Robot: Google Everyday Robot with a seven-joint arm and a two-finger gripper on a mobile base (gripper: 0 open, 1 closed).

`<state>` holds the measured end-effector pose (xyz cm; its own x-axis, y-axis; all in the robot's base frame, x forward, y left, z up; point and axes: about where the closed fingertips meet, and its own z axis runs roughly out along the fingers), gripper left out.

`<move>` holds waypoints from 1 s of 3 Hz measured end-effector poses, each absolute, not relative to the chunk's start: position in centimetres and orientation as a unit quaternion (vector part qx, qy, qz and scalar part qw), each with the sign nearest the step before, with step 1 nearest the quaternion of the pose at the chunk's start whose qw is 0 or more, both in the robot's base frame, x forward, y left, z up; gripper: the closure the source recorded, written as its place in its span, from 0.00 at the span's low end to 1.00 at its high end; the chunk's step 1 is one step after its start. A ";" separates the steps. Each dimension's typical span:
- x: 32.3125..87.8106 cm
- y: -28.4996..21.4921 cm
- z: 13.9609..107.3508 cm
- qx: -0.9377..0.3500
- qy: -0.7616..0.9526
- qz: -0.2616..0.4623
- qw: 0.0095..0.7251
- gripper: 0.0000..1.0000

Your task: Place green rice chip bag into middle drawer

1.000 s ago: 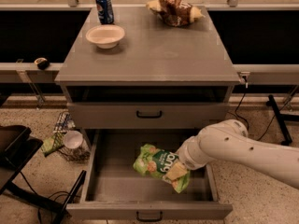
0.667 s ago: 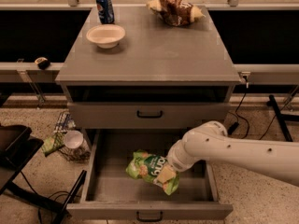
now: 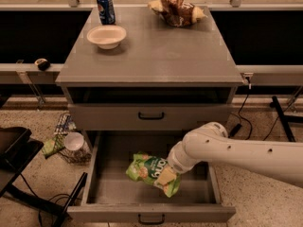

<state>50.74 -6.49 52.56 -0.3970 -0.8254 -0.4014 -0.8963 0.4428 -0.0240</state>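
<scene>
Where the middle drawer (image 3: 116, 193) stands pulled open, gripper (image 3: 167, 178) sits over its floor, right of ctr, fingers (image 3: 165, 175) pinching right end of green rice chip bag (image 3: 146, 167).

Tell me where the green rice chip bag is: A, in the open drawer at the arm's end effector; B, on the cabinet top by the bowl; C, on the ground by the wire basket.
A: the green rice chip bag shows over the floor of the open middle drawer, with the end effector against its right side.
</scene>
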 end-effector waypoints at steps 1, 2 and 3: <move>50.7 -6.5 52.6 -0.519 0.830 0.098 0.180 0.27; 50.7 -6.5 52.6 -0.519 0.830 0.098 0.180 0.04; 50.7 -6.5 52.6 -0.519 0.830 0.098 0.180 0.00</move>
